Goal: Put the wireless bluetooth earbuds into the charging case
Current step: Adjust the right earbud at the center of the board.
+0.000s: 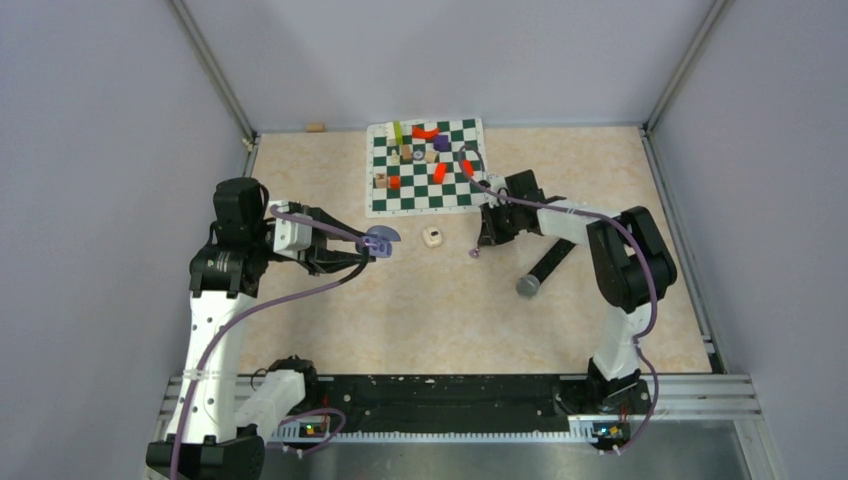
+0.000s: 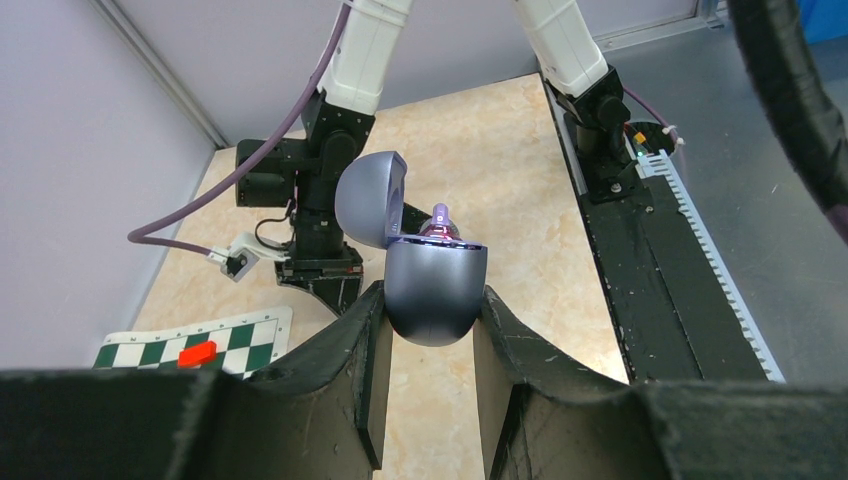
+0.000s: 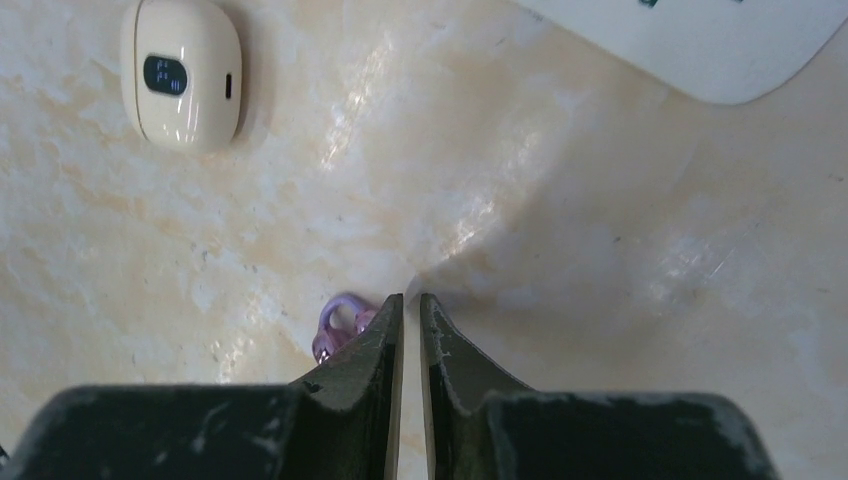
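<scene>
Left of the middle of the desk (image 1: 420, 320), the left jaws clamped the open charging case (image 2: 436, 290), one earbud (image 2: 441, 222) inside. Midway between the side edges, the right jaws stood almost together, the second earbud (image 3: 340, 325) just beside them.

walls: plain pale grey panels (image 1: 90, 120) beyond and flanking left gripper (image 1: 372, 248) and right gripper (image 1: 477, 250) | tabletop: beige marbled surface (image 1: 400, 320) under both | light: soft glare patch (image 3: 470, 215) just ahead of right gripper

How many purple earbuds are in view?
2. One earbud sits in the charging case held by the left end effector; the other earbud lies on the table beside the right end effector.
</scene>
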Tool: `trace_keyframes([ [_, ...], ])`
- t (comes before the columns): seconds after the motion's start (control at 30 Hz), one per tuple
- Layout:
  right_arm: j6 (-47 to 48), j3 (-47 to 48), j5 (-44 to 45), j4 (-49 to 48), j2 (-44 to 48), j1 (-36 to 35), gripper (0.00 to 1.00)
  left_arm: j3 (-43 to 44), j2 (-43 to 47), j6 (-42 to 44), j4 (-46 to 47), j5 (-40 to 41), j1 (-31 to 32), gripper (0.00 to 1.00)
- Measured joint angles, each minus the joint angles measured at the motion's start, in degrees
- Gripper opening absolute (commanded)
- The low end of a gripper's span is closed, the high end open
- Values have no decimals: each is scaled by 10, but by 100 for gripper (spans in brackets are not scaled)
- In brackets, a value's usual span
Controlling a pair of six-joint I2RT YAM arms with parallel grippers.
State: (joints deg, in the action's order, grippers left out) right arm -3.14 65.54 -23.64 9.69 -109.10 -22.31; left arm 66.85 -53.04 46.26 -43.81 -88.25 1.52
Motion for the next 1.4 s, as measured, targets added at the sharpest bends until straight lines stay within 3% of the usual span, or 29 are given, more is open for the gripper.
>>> trace_keyframes([
  [0.5,67,-33,-31,38,31,-39,10,0,0,0,0,0,-3,0],
  [0.77,70,-40,12,47,68,-44,11,0,0,0,-1,0,-3,0],
  [0.97,53,-39,-41,37,115,-46,14,0,0,1,-4,0,-3,0],
  [1.2,48,-39,-89,31,102,-80,15,0,0,2,-4,0,-3,0],
  [1.4,42,-40,-72,27,68,-86,15,0,0,2,-4,0,-3,0],
])
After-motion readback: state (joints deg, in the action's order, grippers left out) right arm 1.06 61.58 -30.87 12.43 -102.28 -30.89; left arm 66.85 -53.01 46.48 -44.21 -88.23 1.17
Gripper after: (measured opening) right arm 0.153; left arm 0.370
